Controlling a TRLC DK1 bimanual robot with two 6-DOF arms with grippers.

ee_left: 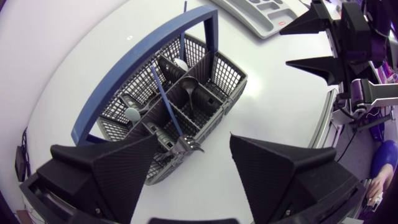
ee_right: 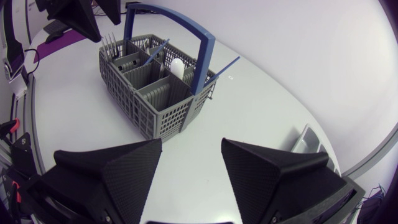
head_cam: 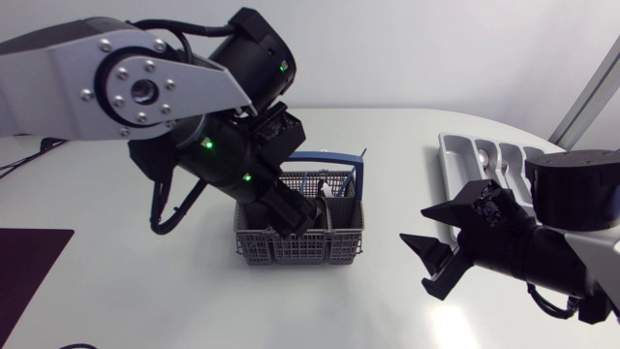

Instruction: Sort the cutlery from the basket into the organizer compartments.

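The grey wire basket (head_cam: 341,248) with a blue handle (ee_left: 130,65) stands mid-table. It holds a metal fork (ee_left: 169,109), tines toward my gripper, and white spoons (ee_left: 180,64). My left gripper (head_cam: 294,215) hangs open just over the basket's near end; in its wrist view the gripper (ee_left: 194,142) has nothing between its fingers, and the fork's tines lie below the gap. My right gripper (head_cam: 422,230) stands open to the basket's right, between it and the grey organizer (head_cam: 455,155), and faces the basket (ee_right: 163,118).
The organizer (ee_left: 261,15) sits at the back right near the table's edge, with some cutlery in its compartments. A dark mat (head_cam: 24,267) lies at the front left. My left arm's bulky links (head_cam: 145,87) hover over the table's left half.
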